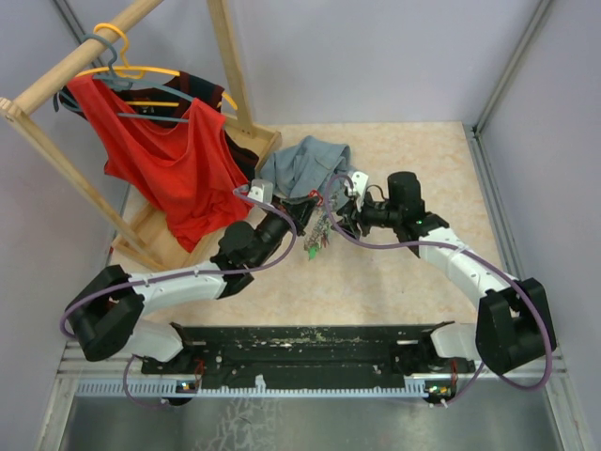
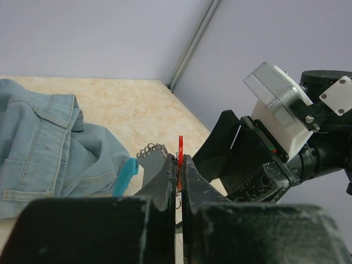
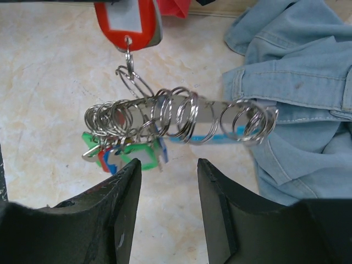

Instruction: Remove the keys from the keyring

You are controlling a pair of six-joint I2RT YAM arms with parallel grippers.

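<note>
Though reduced to a small tangle when viewed from overhead, shows plainly from the right wrist: keyring (image 3: 210,113), a grey and light blue bar hanging in the air between the two grippers, above the table (image 1: 366,282).

Far left, a wooden rack (image 1: 66,64) with a red shirt (image 1: 169,169) hung on it, well apart from the work. Next rightward, left gripper (image 2: 179,176) pressed together on a red tag (image 3: 127,25), seen edge-on from its own camera as a thin red sliver. Dangling from that tag by a wire loop, the keyring, threaded along its length with many small metal rings (image 3: 102,118). Bunched under its left end, keys (image 3: 124,154) with green, blue and red heads, overlapping too much to count. Below, right gripper (image 3: 169,168) partly open, pinching nothing. Behind and to the right, a crumpled denim garment (image 3: 297,82) lying on the table, backdrop to the keyring's right end.

Left fingertips cut off at the top edge of the right wrist view. Keyring's outline mostly masked by rings; how it closes into a loop, impossible to tell. Likewise unclear: whether the right gripper's left fingertip touches the lowest green key or merely sits just beside it.
</note>
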